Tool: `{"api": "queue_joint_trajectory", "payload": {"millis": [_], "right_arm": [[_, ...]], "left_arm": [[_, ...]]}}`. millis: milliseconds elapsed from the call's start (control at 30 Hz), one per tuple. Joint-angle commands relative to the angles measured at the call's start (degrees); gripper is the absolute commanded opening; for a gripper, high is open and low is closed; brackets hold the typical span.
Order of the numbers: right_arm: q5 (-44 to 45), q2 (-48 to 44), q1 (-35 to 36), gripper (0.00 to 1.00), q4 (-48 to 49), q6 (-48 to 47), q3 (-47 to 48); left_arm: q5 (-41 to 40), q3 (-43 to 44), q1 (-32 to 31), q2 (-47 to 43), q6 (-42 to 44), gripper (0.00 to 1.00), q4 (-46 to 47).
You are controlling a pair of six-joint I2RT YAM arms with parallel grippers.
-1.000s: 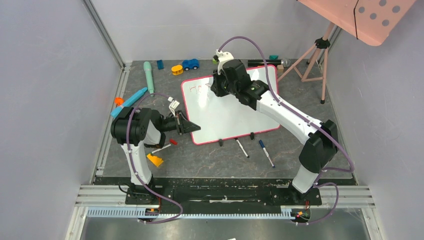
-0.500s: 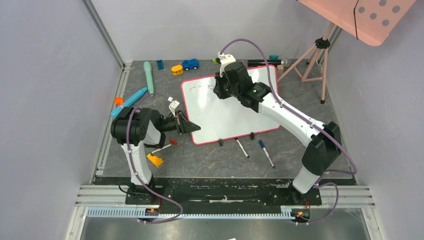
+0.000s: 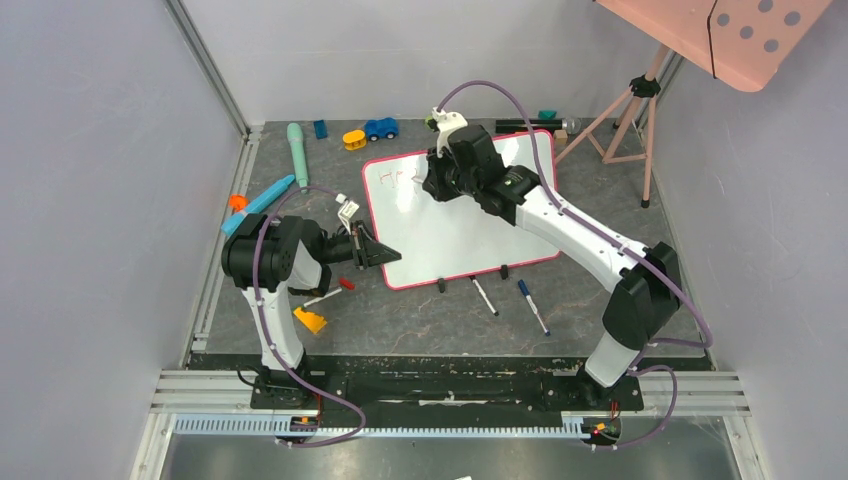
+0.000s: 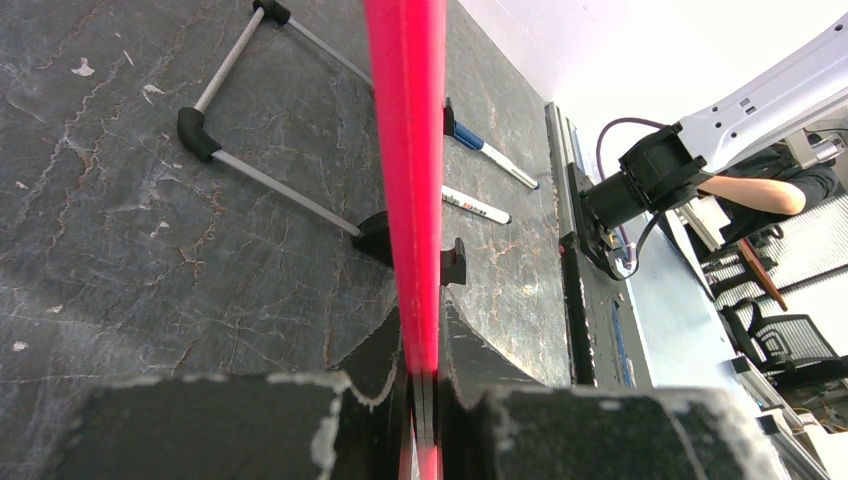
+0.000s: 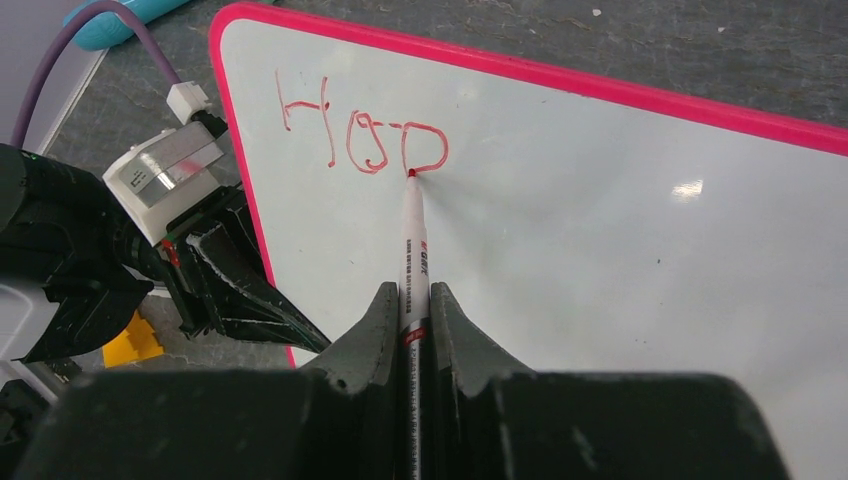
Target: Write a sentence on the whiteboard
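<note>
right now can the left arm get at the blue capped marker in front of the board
Probably not without letting go: the left gripper is shut on the whiteboard frame, and the blue-capped marker lies well off to its right.

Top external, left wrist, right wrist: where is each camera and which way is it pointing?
Top external: above and behind the robot, looking down at the table; left arm, right arm and whiteboard show.
Left wrist: low, looking along the board's red frame clamped in the left jaws, toward the right arm.
Right wrist: above the board, looking down the marker held in the right jaws to the red letters.
Shared: all three show the whiteboard; right wrist shows the left jaws.
</note>
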Motion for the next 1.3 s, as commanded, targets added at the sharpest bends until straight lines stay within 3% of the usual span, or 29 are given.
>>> {"api": "queue_joint_trajectory", "payload": {"millis": [0, 167, 467, 767, 1267], "right_arm": [[-1.9, 0.2, -0.1, 0.0, 1.6, -0.4, 2.6], [-4.7, -3.5, -0.2, 0.0, 4.7, -1.0, 0.2], [-0.1, -6.1, -0.3, 0.0, 4.6, -1.0, -2.6], [5.0, -4.5, -0.7, 0.0, 0.6, -0.5, -1.6], [3.2, -1.0, -0.7, 0.0, 0.4, -0.6, 2.3]], "left_arm": [[0.3, -0.9, -0.7, -0.6, 7.0, 0.02, 2.7], [0.3, -0.9, -0.7, -0.5, 7.0, 0.02, 2.7], [0.4, -0.8, -0.7, -0.5, 7.0, 0.02, 2.7], [0.4, -0.9, -0.7, -0.5, 7.0, 0.02, 2.7], [0.4, -0.8, -0.7, -0.5, 7.0, 0.02, 2.7]]}}
